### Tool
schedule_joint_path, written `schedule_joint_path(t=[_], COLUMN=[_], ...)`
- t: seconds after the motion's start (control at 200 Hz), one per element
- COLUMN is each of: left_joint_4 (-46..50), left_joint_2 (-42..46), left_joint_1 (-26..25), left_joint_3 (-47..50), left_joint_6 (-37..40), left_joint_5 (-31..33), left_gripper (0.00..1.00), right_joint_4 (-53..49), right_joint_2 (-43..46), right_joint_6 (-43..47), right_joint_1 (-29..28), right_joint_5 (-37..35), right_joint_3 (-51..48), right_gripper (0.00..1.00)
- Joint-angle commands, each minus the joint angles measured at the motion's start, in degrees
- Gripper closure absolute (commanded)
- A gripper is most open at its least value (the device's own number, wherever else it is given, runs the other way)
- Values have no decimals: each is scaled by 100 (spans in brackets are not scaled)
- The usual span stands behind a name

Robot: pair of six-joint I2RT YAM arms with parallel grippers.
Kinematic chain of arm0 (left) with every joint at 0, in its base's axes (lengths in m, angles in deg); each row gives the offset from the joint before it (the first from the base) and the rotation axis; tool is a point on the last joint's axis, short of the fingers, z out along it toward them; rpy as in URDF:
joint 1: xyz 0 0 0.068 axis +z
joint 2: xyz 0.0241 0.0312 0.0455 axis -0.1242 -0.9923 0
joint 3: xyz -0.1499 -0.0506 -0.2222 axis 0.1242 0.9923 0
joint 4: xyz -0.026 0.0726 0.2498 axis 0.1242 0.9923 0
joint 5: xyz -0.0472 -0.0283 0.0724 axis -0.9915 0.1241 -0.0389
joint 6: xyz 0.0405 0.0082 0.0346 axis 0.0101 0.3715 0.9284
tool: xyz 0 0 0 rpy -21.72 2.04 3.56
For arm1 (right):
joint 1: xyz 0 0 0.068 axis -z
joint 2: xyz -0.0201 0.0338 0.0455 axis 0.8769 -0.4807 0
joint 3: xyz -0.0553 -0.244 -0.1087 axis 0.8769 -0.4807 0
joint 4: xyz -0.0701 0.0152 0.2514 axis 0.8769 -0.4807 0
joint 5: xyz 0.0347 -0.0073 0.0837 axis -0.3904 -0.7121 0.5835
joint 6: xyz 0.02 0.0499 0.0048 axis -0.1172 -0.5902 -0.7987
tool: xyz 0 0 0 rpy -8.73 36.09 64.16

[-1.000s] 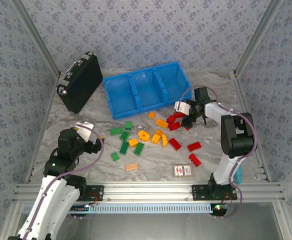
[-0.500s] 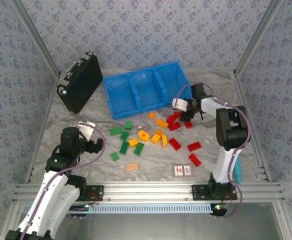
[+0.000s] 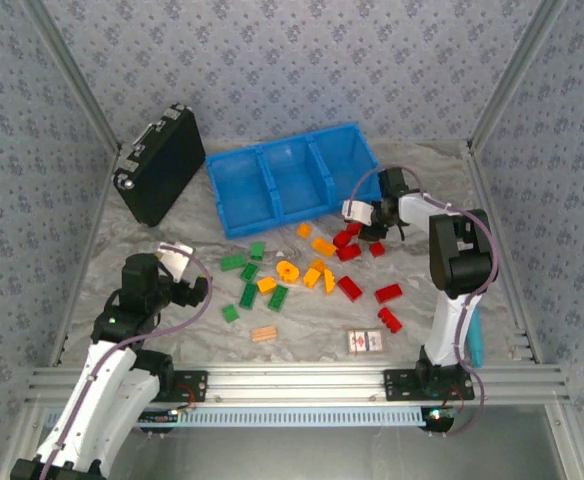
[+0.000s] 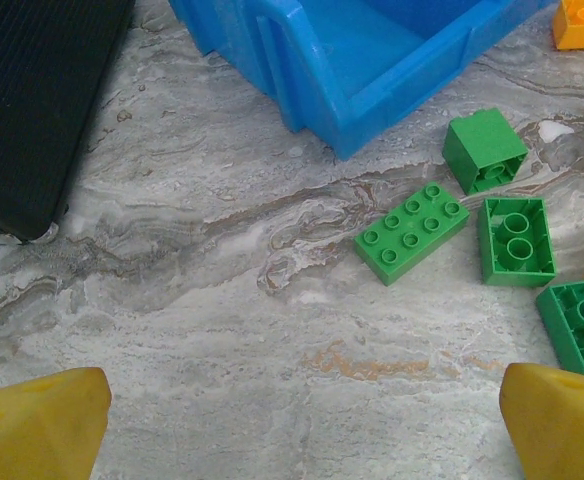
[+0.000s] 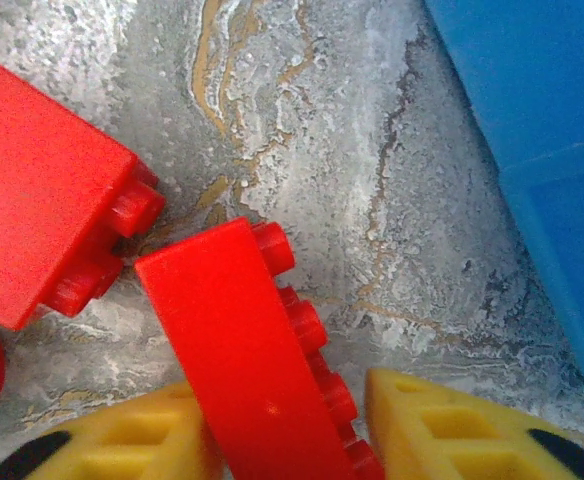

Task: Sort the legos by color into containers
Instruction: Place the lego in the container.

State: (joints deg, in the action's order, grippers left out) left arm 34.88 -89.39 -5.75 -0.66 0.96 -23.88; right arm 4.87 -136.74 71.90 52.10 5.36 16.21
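We look down on a bench [image 3: 112,250] surfaced in grey marble-look sheet, veined with white and rust-brown streaks. It is boxed in on three sides by walls [image 3: 292,60] of pale blue-grey paper printed with small floral sprigs. Slim aluminium posts [image 3: 72,75] run up the back corners, and ribbed aluminium rails [image 3: 292,378] cross the near edge. The light is soft and even, and shadows are faint.

You are looking at a lab test cell. Aluminium rails [image 3: 302,380] frame your marble-patterned tabletop [image 3: 302,345], and floral-print backdrop panels [image 3: 292,60] close it in left, right and far.
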Motion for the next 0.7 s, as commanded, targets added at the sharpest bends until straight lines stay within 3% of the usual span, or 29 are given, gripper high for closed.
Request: schedule_joint_path(t=[0.0, 0.22, 0.445, 0.695], left_joint_4=[-134, -188, -197, -205], left_joint_2=[-3, 215, 579, 755], left_joint_1=[-21, -28, -21, -25], left_joint_3=[26, 78, 119, 140], left_joint_6=[104, 177, 190, 194], left_joint_5=[-125, -107, -141, -178], left_gripper=[0, 0, 0, 0], right_joint_4=[-337, -378, -344, -820], right_joint_2=[-79, 459, 1046, 1025], right_joint_6=[163, 93, -22, -273], right_joint_1=[-42, 0, 41, 31], right_joint_5=[-69, -64, -155, -59], right_joint_3=[96, -211, -393, 434], right_gripper=[66, 76, 77, 77])
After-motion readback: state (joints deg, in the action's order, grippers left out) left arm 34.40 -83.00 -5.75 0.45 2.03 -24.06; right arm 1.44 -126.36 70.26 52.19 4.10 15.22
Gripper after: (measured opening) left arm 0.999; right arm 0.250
